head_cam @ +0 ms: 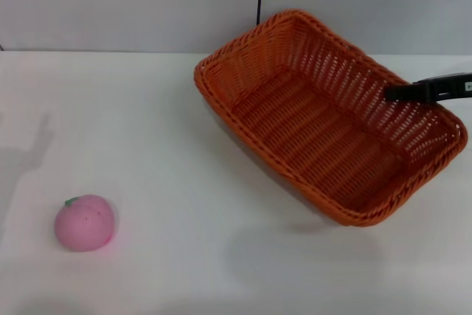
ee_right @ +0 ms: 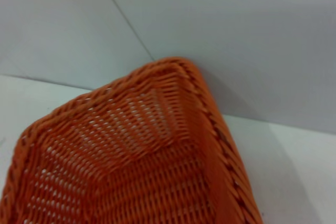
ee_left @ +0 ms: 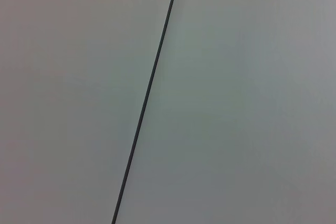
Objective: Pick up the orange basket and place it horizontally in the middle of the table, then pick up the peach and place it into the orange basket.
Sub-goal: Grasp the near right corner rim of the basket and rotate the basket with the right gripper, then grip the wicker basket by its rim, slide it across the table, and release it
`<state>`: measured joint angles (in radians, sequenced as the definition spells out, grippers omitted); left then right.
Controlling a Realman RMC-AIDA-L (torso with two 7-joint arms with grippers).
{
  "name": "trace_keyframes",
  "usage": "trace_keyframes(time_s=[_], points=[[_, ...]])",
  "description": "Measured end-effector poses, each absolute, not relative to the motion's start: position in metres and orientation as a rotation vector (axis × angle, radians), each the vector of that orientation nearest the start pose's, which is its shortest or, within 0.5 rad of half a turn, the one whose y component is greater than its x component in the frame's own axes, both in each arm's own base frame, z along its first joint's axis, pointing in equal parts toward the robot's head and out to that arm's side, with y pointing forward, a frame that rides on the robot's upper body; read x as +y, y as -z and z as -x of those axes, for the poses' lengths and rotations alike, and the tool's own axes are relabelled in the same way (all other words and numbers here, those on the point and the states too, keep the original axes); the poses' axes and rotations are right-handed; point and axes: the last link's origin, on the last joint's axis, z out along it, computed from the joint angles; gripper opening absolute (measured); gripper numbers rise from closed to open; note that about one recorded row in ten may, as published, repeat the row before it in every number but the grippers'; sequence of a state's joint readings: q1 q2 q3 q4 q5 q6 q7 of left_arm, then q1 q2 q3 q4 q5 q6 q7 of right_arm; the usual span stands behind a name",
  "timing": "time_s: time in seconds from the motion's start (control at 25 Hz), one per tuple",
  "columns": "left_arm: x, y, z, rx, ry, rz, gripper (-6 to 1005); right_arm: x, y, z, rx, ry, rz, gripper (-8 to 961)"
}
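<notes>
The large rectangular orange woven basket [head_cam: 328, 116] sits on the right half of the broad white table [head_cam: 169, 130], its long axis running diagonally from the far centre toward the near right, not yet horizontal. The right gripper [head_cam: 431, 91] reaches in from the right edge and lies at the basket's far right rim; whether its fingers are parted or pinching the weave cannot be told. The small round pink peach [head_cam: 85, 221] rests near left, well apart. The left gripper is out of sight, so the right arm is clearly nearer.
</notes>
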<state>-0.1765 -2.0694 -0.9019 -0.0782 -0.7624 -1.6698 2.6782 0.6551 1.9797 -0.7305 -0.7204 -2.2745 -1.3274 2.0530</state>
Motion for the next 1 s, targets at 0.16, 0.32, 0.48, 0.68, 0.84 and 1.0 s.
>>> trace_keyframes(time_s=[0.16,0.32,0.48,0.68,0.84,1.0], points=[[0.221,-0.032,0.358,-0.537,1.039,1.393,829,0.388,-0.051,-0.268,1.119,-0.275,2.498,207],[0.22,-0.032,0.359,-0.537,1.035,1.393,829,0.384,-0.066,-0.255,0.978,-0.253,2.591,163],[0.218,-0.032,0.36,-0.536,1.028,1.392,829,0.377,-0.079,-0.238,0.671,-0.21,2.738,167],[0.218,-0.032,0.36,-0.536,1.025,1.391,829,0.376,-0.084,-0.225,0.408,-0.175,2.827,171],[0.211,-0.03,0.363,-0.548,1.014,1.398,829,0.379,-0.087,-0.219,0.26,-0.155,2.852,175],[0.209,-0.029,0.363,-0.553,1.013,1.407,829,0.381,-0.082,-0.211,0.11,-0.113,2.894,179]])
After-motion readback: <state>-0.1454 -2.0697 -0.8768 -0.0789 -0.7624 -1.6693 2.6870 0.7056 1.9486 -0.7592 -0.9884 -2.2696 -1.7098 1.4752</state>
